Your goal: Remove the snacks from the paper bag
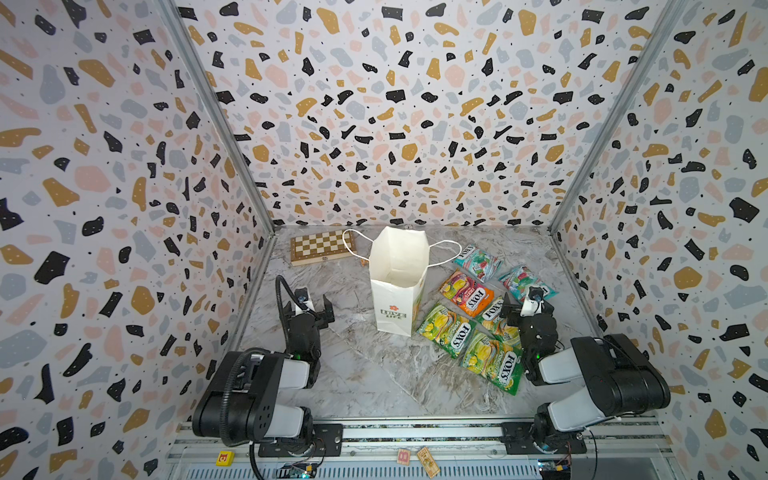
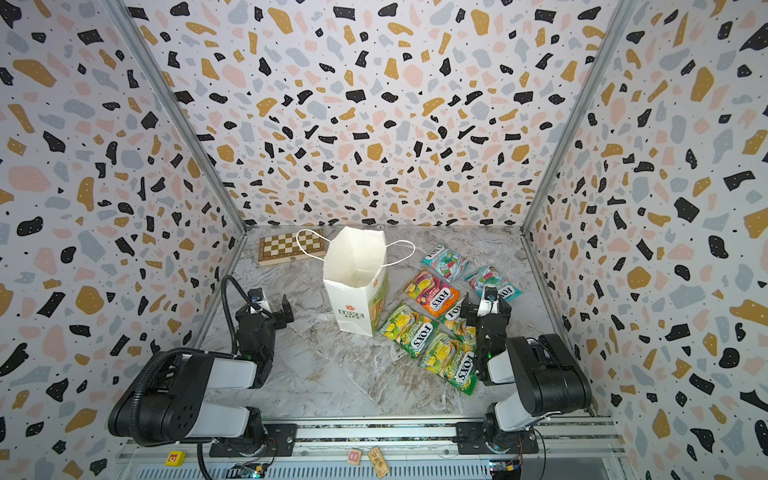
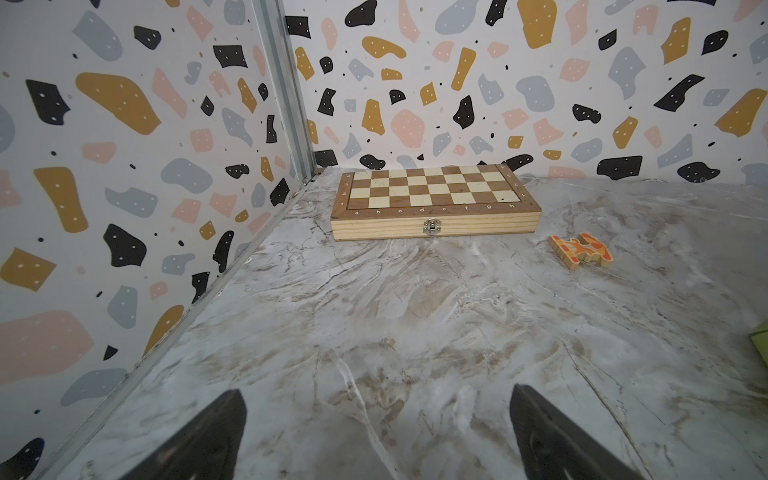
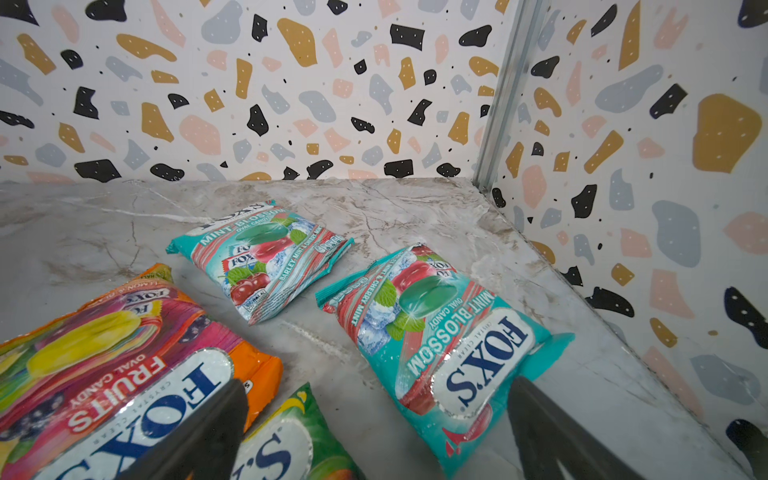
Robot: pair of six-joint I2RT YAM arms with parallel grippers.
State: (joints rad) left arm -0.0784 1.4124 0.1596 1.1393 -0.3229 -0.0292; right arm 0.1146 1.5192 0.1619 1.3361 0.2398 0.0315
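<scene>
The white paper bag [image 1: 397, 282] [image 2: 355, 282] stands upright and open at the table's middle; only white paper shows inside it. Right of it the snacks lie flat on the table: two teal packets [image 1: 476, 262] [image 4: 436, 328], an orange one [image 1: 465, 293] [image 4: 112, 353] and two green-yellow ones [image 1: 446, 330] [image 1: 494, 365]. Another green-yellow packet [image 1: 496, 318] is partly hidden under my right gripper [image 1: 528, 301] [image 4: 378, 382], which hovers open and empty above the packets. My left gripper [image 1: 311, 301] [image 3: 376, 390] is open and empty over bare table, left of the bag.
A folded wooden chessboard [image 1: 322, 247] [image 3: 432, 199] lies at the back left. A small orange wooden piece [image 3: 579, 249] sits near it. Patterned walls close in three sides. The arm rail [image 1: 415, 432] runs along the front, with a yellow block [image 1: 224, 458] below it.
</scene>
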